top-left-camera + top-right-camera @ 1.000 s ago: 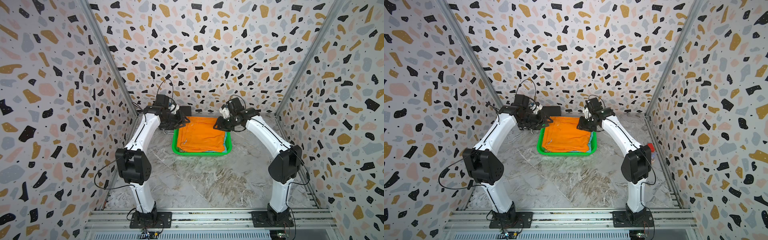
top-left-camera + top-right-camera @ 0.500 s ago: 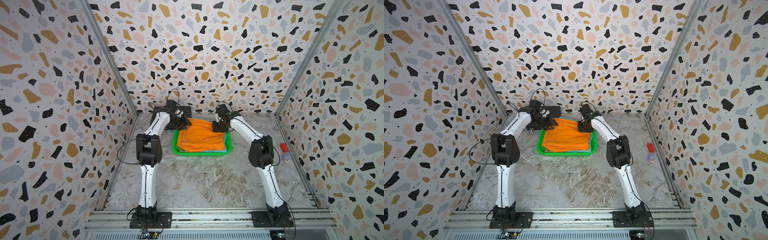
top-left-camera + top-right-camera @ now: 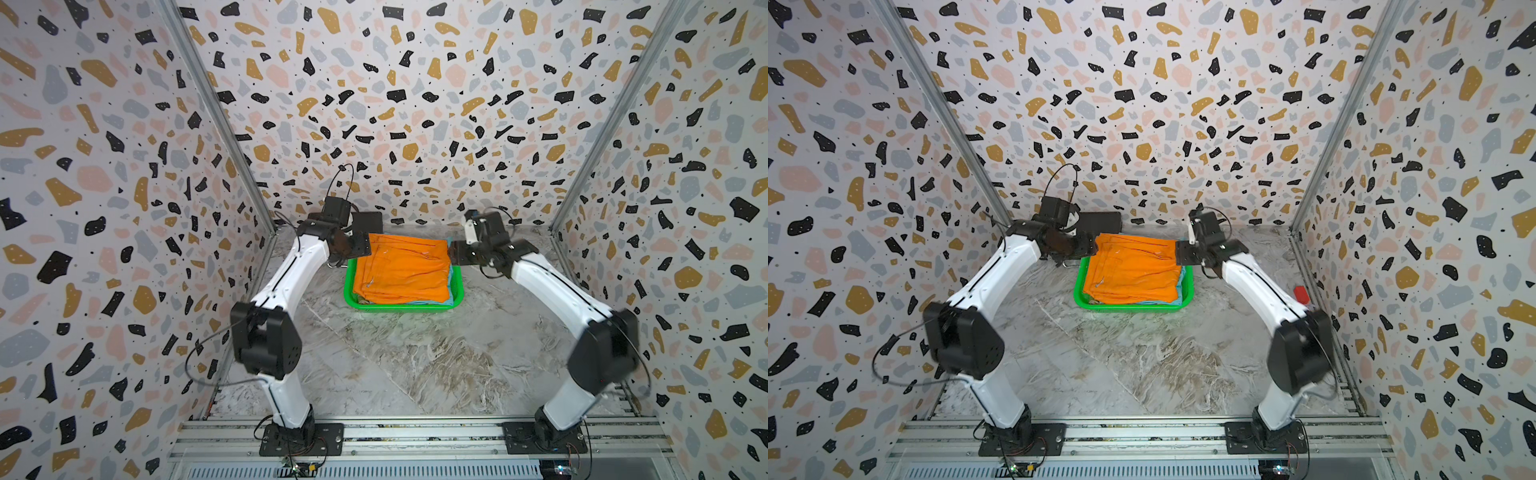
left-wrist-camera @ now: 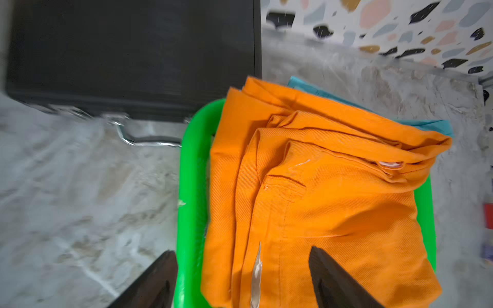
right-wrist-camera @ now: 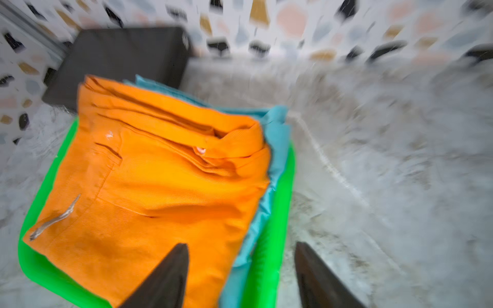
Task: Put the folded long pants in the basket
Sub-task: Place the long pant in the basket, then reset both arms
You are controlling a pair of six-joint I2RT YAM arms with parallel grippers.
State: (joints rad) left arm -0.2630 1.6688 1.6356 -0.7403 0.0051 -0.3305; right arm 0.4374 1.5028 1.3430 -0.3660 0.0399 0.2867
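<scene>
Left wrist view shows the left gripper [image 4: 241, 252] with its two dark fingers [image 4: 157, 282] spread wide and nothing pinched between them. One finger hangs over the bare marble table [image 4: 80, 200], just outside the green basket [image 4: 190, 186]. The other hangs over the folded orange pants [image 4: 333, 213]. The basket's rim and the near edge of the orange cloth therefore lie in the gap between the fingers. Whether either tip touches rim or cloth I cannot tell. The orange pants lie on top of the pile inside the basket, stretching away ahead of the fingers. An edge of the turquoise pants [image 4: 426, 124] peeps out beneath them at the far end. Ahead of the outer finger, past the basket's corner, lies a flat black case [image 4: 133, 53] with a metal handle [image 4: 157, 144].

The right wrist view shows the right gripper [image 5: 241, 244] likewise wide and empty. One of its fingers is over the orange pants and the other over the table, with the turquoise edge and the basket rim between them. In both top views the two grippers flank the basket's far end, one at each side, with the pile between them.
</scene>
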